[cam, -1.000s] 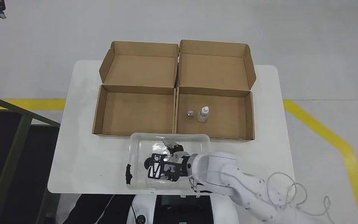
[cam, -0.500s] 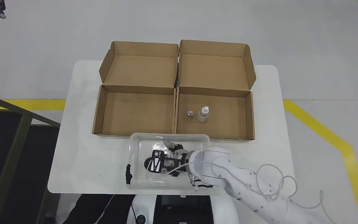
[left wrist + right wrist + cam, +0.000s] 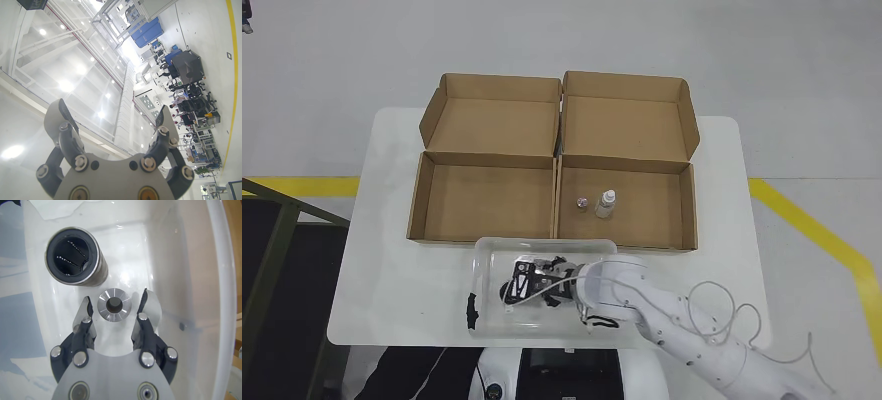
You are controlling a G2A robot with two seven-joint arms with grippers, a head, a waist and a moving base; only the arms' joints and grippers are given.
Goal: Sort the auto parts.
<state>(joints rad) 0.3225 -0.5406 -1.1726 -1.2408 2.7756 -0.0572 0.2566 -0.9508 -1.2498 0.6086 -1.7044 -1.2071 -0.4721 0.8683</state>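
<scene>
My right gripper point(image 3: 115, 302) is down inside the clear plastic bin point(image 3: 487, 262), open. A small silver cone-shaped sleeve point(image 3: 123, 300) stands on the bin floor between its fingers, with a gap on each side. Just beyond it lies a larger steel cylinder bearing point(image 3: 75, 260) with a black bore. From above, the right gripper point(image 3: 527, 283) is in the bin's middle. My left gripper point(image 3: 112, 107) points up at the ceiling, open, holding nothing.
Two open cardboard boxes stand behind the bin: the left box point(image 3: 487, 200) and the right box point(image 3: 642, 210), which holds a small white bottle point(image 3: 605, 204) and a tiny round part point(image 3: 582, 200). A black piece point(image 3: 471, 310) lies at the bin's left end.
My right gripper has shifted a little deeper into the bin, toward the boxes. The boxes and their contents have not moved.
</scene>
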